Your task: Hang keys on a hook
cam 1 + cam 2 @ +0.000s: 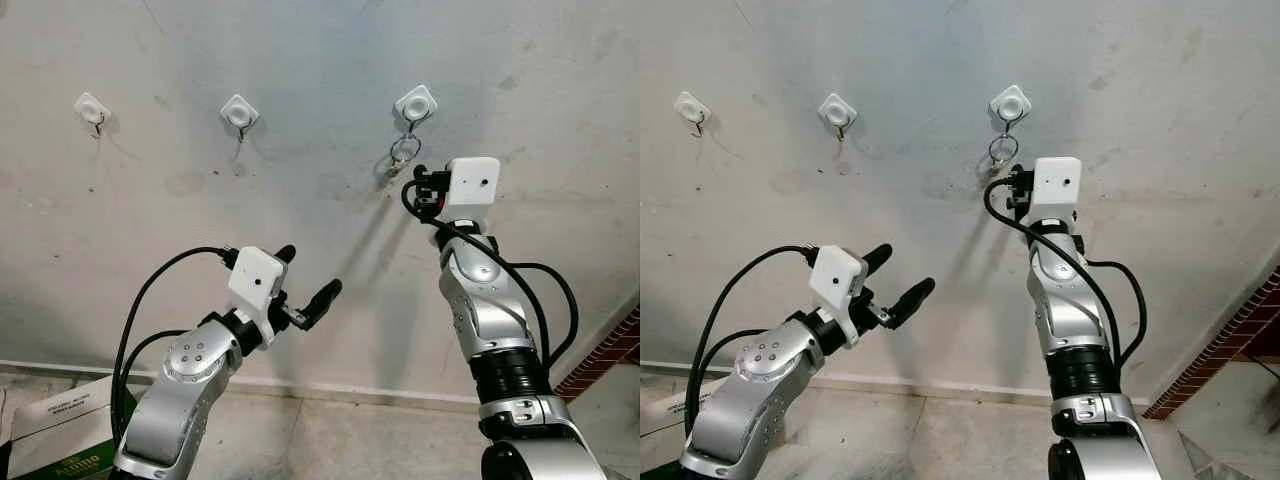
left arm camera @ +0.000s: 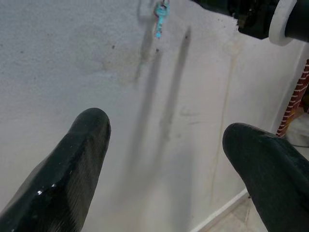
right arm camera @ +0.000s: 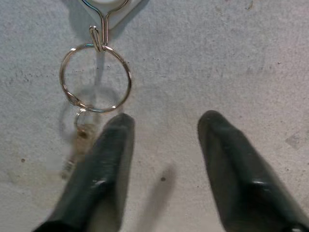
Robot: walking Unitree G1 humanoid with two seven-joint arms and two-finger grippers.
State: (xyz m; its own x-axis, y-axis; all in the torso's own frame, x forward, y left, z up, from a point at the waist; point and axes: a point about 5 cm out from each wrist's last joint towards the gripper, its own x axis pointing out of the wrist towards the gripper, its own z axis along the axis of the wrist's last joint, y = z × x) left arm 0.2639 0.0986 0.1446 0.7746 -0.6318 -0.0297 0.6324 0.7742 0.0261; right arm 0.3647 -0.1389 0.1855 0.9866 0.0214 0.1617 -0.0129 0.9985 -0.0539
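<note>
A silver key ring (image 3: 95,77) hangs on the wire hook (image 3: 99,26) of the rightmost white wall hook (image 1: 416,104). A small key (image 3: 80,131) dangles below the ring, partly hidden by one finger. My right gripper (image 3: 164,121) is raised just under the ring, open, its fingers (image 3: 104,164) apart and holding nothing. From the head, the right gripper (image 1: 420,186) sits close below the ring (image 1: 403,152). My left gripper (image 1: 310,272) is lower and to the left, open and empty, facing the wall. A turquoise key (image 2: 160,19) appears far ahead in the left wrist view.
Two more white hooks (image 1: 92,107) (image 1: 239,112) are on the grey wall to the left, both bare. A cardboard box (image 1: 60,430) stands on the floor at lower left. Red brickwork (image 1: 612,355) edges the lower right.
</note>
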